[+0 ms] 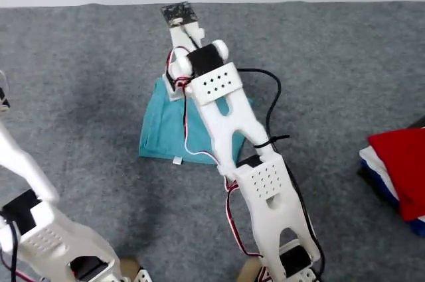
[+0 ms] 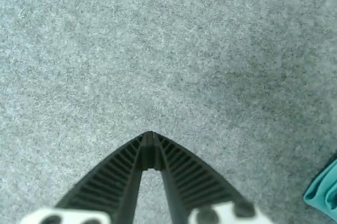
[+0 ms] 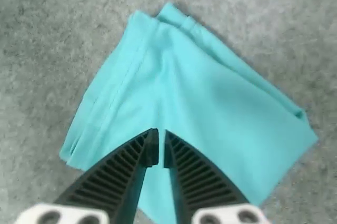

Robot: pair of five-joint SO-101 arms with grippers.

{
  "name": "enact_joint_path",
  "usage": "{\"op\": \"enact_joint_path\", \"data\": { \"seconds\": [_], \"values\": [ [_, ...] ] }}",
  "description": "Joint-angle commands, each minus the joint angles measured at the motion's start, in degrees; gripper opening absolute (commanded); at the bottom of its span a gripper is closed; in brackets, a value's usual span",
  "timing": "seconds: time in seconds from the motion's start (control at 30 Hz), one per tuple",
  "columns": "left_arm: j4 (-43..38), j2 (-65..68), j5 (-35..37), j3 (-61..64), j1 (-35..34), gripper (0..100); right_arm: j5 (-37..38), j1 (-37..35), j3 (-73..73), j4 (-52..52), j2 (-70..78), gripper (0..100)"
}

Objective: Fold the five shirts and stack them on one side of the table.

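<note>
A teal shirt (image 1: 163, 133) lies folded into a rough square on the grey table cover near the middle. The right arm (image 1: 226, 106) stretches from the front edge over it. In the right wrist view my right gripper (image 3: 158, 147) hangs just above the teal shirt (image 3: 210, 108), its fingers shut with nothing between them. My left gripper (image 2: 150, 139) is shut and empty over bare grey cover, with a corner of the teal shirt (image 2: 324, 195) off to one side. The left arm (image 1: 30, 219) stands at the front left.
A stack of folded shirts (image 1: 398, 169), red on top with white, blue and black below, sits at the right edge of the table. The grey cover (image 1: 319, 63) spreads bare around the teal shirt. A black cable (image 1: 273, 96) loops beside the right arm.
</note>
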Motion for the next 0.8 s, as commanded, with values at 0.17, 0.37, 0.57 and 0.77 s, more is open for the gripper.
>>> {"op": "enact_joint_path", "data": {
  "seconds": [0.17,0.37,0.57,0.77],
  "values": [
    [0.6,-3.5,-0.2,-0.6,-0.1,0,-0.7,3.0,-1.6,2.8,-11.7,0.8],
    [1.2,-3.5,1.1,-0.5,-0.2,0,-1.1,3.5,16.8,2.8,-25.2,0.8],
    [1.3,-3.5,1.5,-0.5,-0.3,0,-9.6,6.2,41.6,2.5,-38.3,0.8],
    [1.3,-3.5,1.5,-0.4,-0.1,0,-17.5,6.6,56.4,1.6,-40.7,1.0]
  ]
}}
